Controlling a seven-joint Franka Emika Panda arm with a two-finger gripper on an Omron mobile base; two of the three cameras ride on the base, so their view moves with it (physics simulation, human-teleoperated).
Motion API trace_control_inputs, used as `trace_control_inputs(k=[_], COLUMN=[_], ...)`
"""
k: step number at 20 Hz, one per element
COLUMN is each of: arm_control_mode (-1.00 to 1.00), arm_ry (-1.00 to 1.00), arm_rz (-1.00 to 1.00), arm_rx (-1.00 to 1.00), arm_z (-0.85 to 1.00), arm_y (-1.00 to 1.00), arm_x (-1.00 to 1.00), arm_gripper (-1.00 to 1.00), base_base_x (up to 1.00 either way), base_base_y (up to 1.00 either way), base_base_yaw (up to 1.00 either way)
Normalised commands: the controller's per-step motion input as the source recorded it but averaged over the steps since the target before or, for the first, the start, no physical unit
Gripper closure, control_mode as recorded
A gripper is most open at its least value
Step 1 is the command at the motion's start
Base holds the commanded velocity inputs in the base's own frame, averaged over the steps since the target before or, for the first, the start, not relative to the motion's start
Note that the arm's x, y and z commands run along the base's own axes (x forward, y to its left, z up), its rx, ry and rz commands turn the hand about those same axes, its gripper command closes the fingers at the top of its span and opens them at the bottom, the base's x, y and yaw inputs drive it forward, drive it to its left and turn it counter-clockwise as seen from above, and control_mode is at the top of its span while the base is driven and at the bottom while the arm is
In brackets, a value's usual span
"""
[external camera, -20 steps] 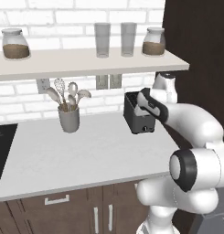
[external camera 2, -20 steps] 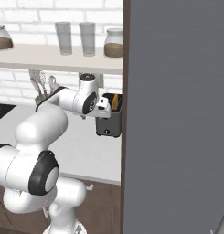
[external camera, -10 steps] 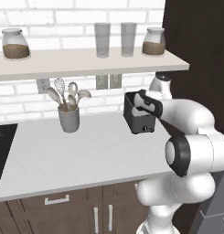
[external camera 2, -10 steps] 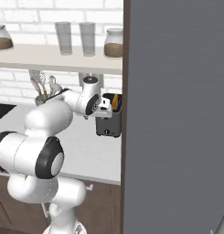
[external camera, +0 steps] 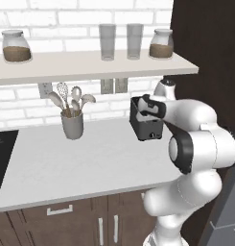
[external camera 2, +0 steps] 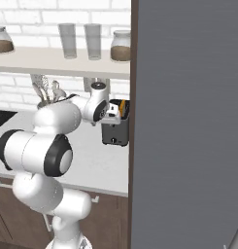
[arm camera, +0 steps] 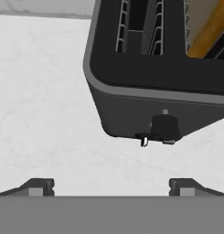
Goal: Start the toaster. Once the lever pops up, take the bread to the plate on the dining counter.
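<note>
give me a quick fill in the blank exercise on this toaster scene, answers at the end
1. The bread sits in a slot of the ____.
2. The grey utensil cup stands on the worktop to the ____ of the toaster in the left base view.
3. The shelf holds two jars and two ____.
4. The gripper has its fingertips spread ____.

Answers: toaster; left; glasses; apart

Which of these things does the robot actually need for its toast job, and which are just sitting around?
For the job:
toaster
bread, standing in a toaster slot
end effector, open in front of the toaster

Just lying about:
utensil cup
two glasses
two jars
cooktop
</note>
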Motion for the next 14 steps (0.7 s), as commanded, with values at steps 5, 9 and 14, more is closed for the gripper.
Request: trace_control_inputs(k=[5,9,14], arm_control_mode=[-1.0,-1.0,-1.0], arm_ry=[0.0,0.0,0.0], arm_rz=[0.0,0.0,0.0], arm_rx=[0.0,0.0,0.0], arm_z=[-0.1,-0.14,-0.18], arm_y=[0.0,0.0,0.0], arm_x=[0.23,0.19,0.16], arm_gripper=[-1.0,-1.0,-1.0], base_base_x=[0.0,0.0,0.0], base_base_y=[0.0,0.0,0.0], base_base_yaw=[0.0,0.0,0.0])
